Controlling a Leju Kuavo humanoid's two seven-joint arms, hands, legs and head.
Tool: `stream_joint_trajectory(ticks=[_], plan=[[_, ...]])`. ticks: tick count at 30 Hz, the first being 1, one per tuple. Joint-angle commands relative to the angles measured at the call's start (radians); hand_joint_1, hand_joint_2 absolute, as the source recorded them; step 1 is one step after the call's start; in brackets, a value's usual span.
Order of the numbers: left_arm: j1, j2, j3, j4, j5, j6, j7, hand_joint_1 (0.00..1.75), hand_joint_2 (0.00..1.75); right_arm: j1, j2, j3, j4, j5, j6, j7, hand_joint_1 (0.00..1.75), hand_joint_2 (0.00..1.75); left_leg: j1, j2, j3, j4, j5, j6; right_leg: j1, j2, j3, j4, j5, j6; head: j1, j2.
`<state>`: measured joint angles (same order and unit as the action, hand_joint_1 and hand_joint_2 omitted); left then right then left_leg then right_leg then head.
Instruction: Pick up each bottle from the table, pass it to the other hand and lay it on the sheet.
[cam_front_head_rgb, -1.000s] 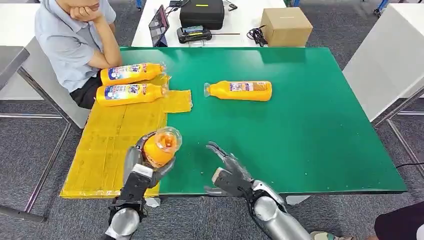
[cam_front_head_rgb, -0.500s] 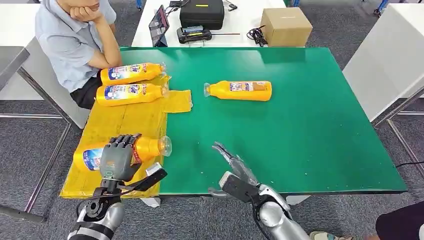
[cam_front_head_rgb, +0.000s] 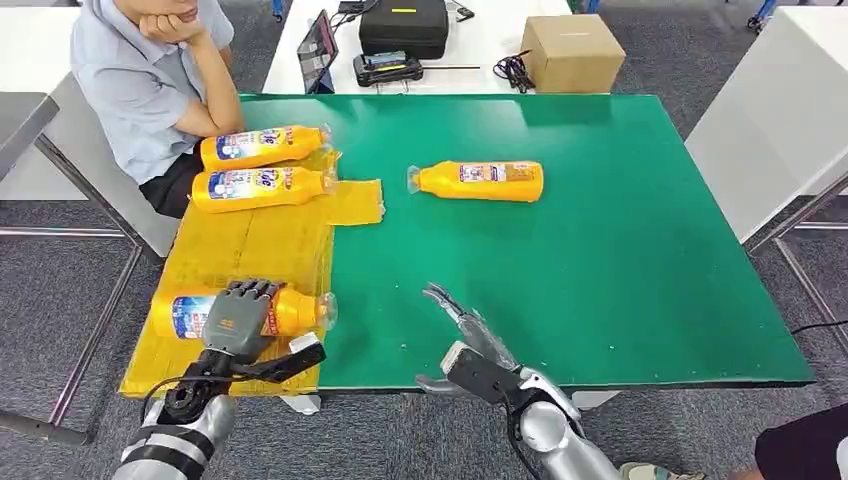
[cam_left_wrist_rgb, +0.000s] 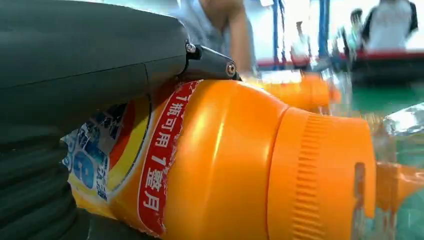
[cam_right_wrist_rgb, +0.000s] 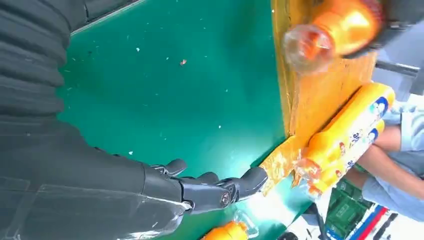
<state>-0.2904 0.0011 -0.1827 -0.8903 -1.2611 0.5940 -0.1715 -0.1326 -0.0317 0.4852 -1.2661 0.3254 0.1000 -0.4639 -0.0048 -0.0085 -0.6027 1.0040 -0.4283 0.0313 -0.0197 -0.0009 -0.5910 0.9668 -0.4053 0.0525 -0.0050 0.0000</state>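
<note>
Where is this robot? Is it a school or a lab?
Probably a lab or test room. A green table stands on grey carpet, a tablet, a black case and cables sit on a white desk behind, and a person sits watching.

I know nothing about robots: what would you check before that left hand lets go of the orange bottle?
1. Held bottle lies on its side over the yellow sheet: ok.
2. It actually rests on the sheet: cannot tell.
3. Left hand grips the bottle's body: ok.
4. Apart from the two bottles already on the sheet: ok.
5. Right hand open, holding nothing: ok.
6. Last bottle lies on the green table, unblocked: ok.
</note>
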Motion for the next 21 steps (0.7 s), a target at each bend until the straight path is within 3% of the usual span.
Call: stream_joint_trajectory(ticks=[1, 3, 4, 5, 6, 7, 9, 10, 11, 21], plan=[[-0.08, 0.04, -0.099, 0.207, 0.06, -0.074, -0.087, 1.57, 1.75, -0.022, -0.012, 0.007, 0.011, -0.014, 0.02, -0.006, 0.0, 1.75, 0.0, -0.001, 0.003, -0.001, -0.001, -0.001, 0.0, -0.001, 0.003, 0.0, -0.001, -0.001, 0.0, 0.0], [-0.089, 0.042, -0.108, 0.232, 0.069, -0.112, -0.083, 1.31, 1.75, -0.03, -0.008, 0.009, 0.018, -0.016, 0.026, -0.008, 0.0, 1.75, 0.0, 0.0, 0.004, -0.001, -0.001, -0.001, 0.0, 0.0, 0.004, 0.0, -0.001, -0.002, 0.0, 0.0], [-0.092, 0.046, -0.116, 0.241, 0.063, -0.114, -0.075, 0.72, 1.75, -0.033, -0.007, 0.01, 0.02, -0.016, 0.026, -0.008, 0.0, 1.75, 0.0, 0.0, 0.006, -0.001, -0.001, -0.002, 0.0, 0.0, 0.006, -0.001, -0.001, -0.002, 0.0, 0.0], [-0.094, 0.044, -0.117, 0.251, 0.078, -0.127, -0.081, 0.54, 1.75, -0.034, -0.006, 0.01, 0.022, -0.016, 0.026, -0.008, 0.0, 1.75, 0.0, 0.0, 0.005, -0.001, -0.001, -0.001, 0.0, 0.0, 0.006, -0.001, 0.0, -0.002, 0.0, 0.0], [-0.093, 0.044, -0.116, 0.252, 0.08, -0.126, -0.082, 0.54, 1.75, -0.035, -0.005, 0.01, 0.022, -0.016, 0.026, -0.008, 0.0, 1.75, 0.0, 0.0, 0.005, -0.001, 0.0, -0.001, 0.0, 0.0, 0.006, -0.001, 0.0, -0.002, 0.0, 0.0], [-0.092, 0.038, -0.105, 0.254, 0.103, -0.133, -0.088, 0.4, 1.75, -0.034, -0.005, 0.009, 0.022, -0.016, 0.025, -0.008, 0.0, 1.75, 0.001, 0.0, 0.007, -0.001, -0.001, -0.002, 0.0, 0.001, 0.008, -0.001, 0.0, -0.003, 0.0, 0.0], [-0.092, 0.038, -0.105, 0.254, 0.103, -0.133, -0.088, 0.4, 1.75, -0.034, -0.005, 0.009, 0.022, -0.016, 0.025, -0.008, 0.0, 1.75, 0.0, -0.001, 0.009, -0.001, 0.0, -0.002, 0.0, 0.0, 0.01, -0.001, 0.0, -0.003, 0.0, 0.0], [-0.088, 0.025, -0.088, 0.246, 0.136, -0.137, -0.092, 0.17, 1.75, -0.028, -0.006, 0.006, 0.017, -0.016, 0.024, -0.008, 0.0, 1.75, -0.001, -0.002, 0.009, -0.001, 0.0, -0.001, -0.001, -0.001, 0.01, -0.001, 0.0, -0.002, 0.0, 0.0], [-0.088, 0.019, -0.088, 0.244, 0.143, -0.136, -0.094, 0.05, 1.75, -0.027, -0.005, 0.005, 0.016, -0.016, 0.023, -0.008, 0.0, 1.75, 0.0, -0.001, 0.011, -0.001, 0.0, -0.002, 0.0, 0.0, 0.012, -0.001, 0.0, -0.003, 0.0, 0.0], [-0.112, 0.0, -0.096, 0.283, 0.175, -0.206, -0.077, 0.0, 1.75, -0.039, 0.001, -0.004, 0.035, -0.014, 0.024, -0.007, 0.0, 1.75, 0.0, -0.004, 0.015, -0.001, 0.0, -0.002, 0.0, -0.001, 0.016, -0.001, -0.001, -0.003, 0.0, 0.0]])
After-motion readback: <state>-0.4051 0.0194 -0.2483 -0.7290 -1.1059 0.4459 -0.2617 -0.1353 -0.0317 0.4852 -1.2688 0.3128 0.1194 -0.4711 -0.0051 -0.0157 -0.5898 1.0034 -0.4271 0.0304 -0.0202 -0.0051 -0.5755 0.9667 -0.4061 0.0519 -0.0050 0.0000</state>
